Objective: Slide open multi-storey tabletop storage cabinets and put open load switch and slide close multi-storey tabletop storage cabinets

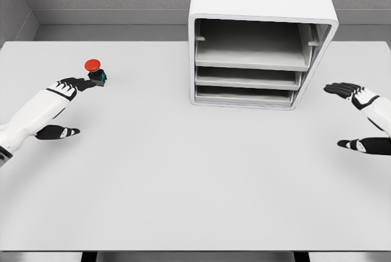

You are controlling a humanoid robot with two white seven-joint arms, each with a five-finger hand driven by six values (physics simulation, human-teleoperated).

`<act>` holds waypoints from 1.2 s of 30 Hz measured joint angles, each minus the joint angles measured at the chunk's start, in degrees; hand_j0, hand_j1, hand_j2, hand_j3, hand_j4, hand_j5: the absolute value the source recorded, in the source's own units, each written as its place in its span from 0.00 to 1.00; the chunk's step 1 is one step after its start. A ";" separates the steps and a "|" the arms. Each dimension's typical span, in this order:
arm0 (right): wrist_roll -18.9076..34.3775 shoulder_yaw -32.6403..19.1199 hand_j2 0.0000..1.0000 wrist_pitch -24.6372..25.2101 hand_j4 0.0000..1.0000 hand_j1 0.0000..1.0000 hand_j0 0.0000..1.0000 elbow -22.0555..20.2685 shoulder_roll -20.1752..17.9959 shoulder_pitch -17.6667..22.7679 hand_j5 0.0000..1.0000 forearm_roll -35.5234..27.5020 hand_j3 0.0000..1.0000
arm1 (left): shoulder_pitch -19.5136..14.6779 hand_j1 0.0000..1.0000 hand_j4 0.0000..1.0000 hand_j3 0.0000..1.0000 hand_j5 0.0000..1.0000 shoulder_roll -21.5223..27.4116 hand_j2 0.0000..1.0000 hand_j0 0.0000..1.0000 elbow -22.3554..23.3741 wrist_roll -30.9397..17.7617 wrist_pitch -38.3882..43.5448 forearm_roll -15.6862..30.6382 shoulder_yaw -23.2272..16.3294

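Observation:
The load switch (95, 71), a small black body with a red mushroom button on top, stands on the white table at the far left. My left hand (80, 107) lies beside it with its fingers (78, 83) stretched out so the tips touch the switch's body; the thumb is spread well apart and nothing is held. The white multi-storey cabinet (263, 5) stands at the back centre-right, its front facing me, with three shallow grey drawers (250, 60) stacked inside. My right hand (336, 116) hovers open to the right of the cabinet, not touching it.
The table (183, 176) spreads wide in front of the cabinet and between my hands. A grey wall runs behind the table's far edge. The table's front edge shows at the bottom of the view.

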 measured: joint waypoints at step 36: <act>4.05 17.09 0.77 0.00 0.77 0.77 0.77 7.89 20.09 -27.69 0.77 11.48 0.77 | -40.96 1.00 1.00 1.00 1.00 -0.87 1.00 1.00 30.75 -19.35 -0.05 -5.35 -20.50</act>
